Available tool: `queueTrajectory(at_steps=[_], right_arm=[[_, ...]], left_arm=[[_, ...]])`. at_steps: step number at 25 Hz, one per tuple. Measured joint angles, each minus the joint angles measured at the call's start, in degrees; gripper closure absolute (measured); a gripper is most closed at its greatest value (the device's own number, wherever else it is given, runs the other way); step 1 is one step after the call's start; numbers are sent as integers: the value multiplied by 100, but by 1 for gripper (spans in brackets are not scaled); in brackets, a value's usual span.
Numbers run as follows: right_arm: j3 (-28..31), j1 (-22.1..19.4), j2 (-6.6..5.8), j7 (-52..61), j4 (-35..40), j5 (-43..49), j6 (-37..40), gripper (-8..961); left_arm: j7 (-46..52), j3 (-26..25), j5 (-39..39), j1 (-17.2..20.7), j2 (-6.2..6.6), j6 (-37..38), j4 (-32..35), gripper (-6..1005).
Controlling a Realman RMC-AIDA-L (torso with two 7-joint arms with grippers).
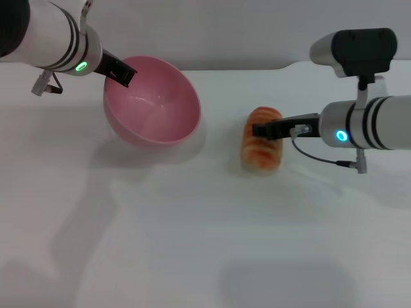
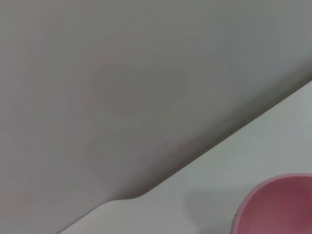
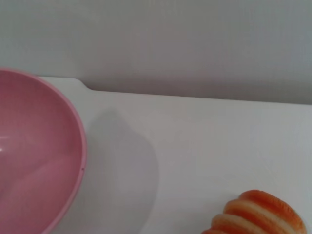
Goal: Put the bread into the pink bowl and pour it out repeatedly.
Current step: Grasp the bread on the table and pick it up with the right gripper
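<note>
The pink bowl sits at the back left of the white table, tipped so its empty inside faces forward and right. My left gripper is shut on its far-left rim. The bowl's rim also shows in the left wrist view and the right wrist view. The bread, orange-red with pale stripes, lies right of the bowl on the table; one end shows in the right wrist view. My right gripper reaches in from the right, its dark fingers across the loaf's far half.
The white table stretches wide in front of the bowl and bread. Its back edge meets a pale wall just behind the bowl. A thin cable hangs under the right wrist.
</note>
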State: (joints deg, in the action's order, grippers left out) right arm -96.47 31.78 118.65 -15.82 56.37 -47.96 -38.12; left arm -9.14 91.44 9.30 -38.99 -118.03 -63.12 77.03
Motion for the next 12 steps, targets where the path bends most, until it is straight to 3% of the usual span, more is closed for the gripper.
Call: queueTrajectory(at_steps=[5, 12], right_arm=[[33, -315, 11, 429, 659, 605, -171, 507], [45, -686, 4, 544, 1460, 760, -396, 545]], left_arm=[[0, 9, 0, -2, 0, 8, -31, 870], [0, 15, 33, -3, -3, 18, -133, 870]])
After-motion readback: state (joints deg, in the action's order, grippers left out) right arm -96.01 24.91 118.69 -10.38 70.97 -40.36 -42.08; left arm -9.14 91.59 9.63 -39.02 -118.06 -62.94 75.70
